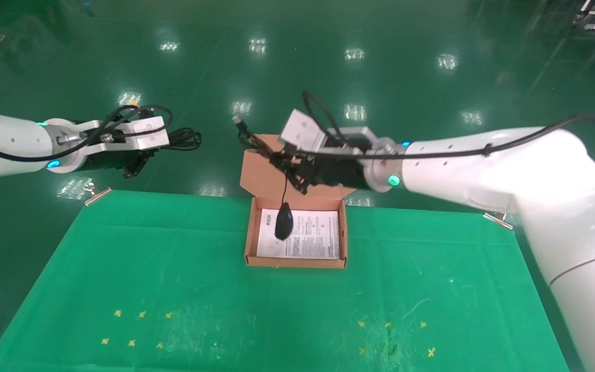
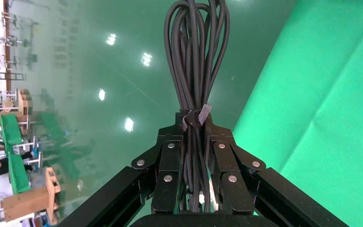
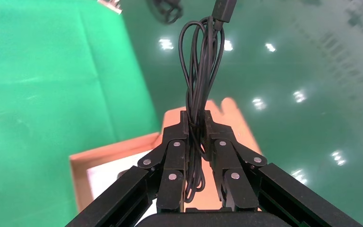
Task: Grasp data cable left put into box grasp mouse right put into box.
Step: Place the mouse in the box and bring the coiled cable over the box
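Right end effector (image 1: 283, 164), clamped on the mouse's cord, dangles the mouse (image 1: 283, 221) over the box (image 1: 297, 261); swinging risks a miss. Left end effector (image 1: 140, 155) grips the data cable (image 1: 181, 138).

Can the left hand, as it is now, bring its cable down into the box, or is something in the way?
Probably not freely. The left hand holds the data cable off the table's left far corner, while the right hand hangs over the box, gripping the cord from which the mouse dangles inside.
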`<state>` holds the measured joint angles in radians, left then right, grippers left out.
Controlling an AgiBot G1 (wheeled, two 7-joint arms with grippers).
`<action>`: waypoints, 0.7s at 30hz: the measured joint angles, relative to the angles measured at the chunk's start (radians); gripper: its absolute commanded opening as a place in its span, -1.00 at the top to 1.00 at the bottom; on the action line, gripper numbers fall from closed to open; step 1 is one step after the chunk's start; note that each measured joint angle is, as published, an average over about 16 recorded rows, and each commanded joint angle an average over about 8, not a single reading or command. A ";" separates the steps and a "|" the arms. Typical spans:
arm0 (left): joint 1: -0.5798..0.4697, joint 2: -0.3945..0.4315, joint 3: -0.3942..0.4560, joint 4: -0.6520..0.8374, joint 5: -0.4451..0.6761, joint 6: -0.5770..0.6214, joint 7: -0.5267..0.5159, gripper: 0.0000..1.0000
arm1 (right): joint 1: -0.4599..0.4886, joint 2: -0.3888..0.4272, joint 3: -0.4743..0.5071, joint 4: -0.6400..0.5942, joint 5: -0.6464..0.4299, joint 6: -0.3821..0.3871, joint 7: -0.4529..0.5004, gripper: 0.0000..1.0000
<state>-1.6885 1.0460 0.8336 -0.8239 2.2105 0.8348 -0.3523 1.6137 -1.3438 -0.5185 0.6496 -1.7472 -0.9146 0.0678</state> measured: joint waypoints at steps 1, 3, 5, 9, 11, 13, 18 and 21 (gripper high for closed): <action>0.001 -0.002 0.001 -0.007 0.007 0.003 -0.010 1.00 | -0.005 -0.003 -0.007 -0.002 0.006 0.004 0.002 1.00; 0.005 -0.005 0.003 -0.021 0.019 0.007 -0.028 1.00 | -0.016 -0.007 -0.022 -0.005 0.019 0.011 0.006 1.00; 0.008 -0.007 0.004 -0.034 0.028 0.010 -0.042 1.00 | -0.025 -0.010 -0.039 -0.008 0.034 0.020 0.011 1.00; 0.013 -0.012 0.005 -0.055 0.041 0.016 -0.063 1.00 | -0.042 -0.012 -0.074 -0.021 0.065 0.041 0.023 1.00; 0.015 -0.014 0.005 -0.063 0.046 0.018 -0.071 1.00 | -0.048 -0.011 -0.092 -0.034 0.078 0.053 0.028 1.00; 0.017 -0.016 0.005 -0.070 0.051 0.019 -0.077 1.00 | -0.052 -0.011 -0.109 -0.051 0.087 0.067 0.030 1.00; 0.020 -0.018 0.006 -0.081 0.058 0.022 -0.089 1.00 | -0.055 -0.012 -0.156 -0.106 0.094 0.106 0.018 1.00; 0.021 -0.019 0.006 -0.086 0.061 0.024 -0.093 1.00 | -0.053 -0.014 -0.189 -0.137 0.093 0.130 -0.002 1.00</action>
<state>-1.6673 1.0267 0.8397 -0.9096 2.2713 0.8584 -0.4456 1.5603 -1.3580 -0.7071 0.5126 -1.6542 -0.7846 0.0658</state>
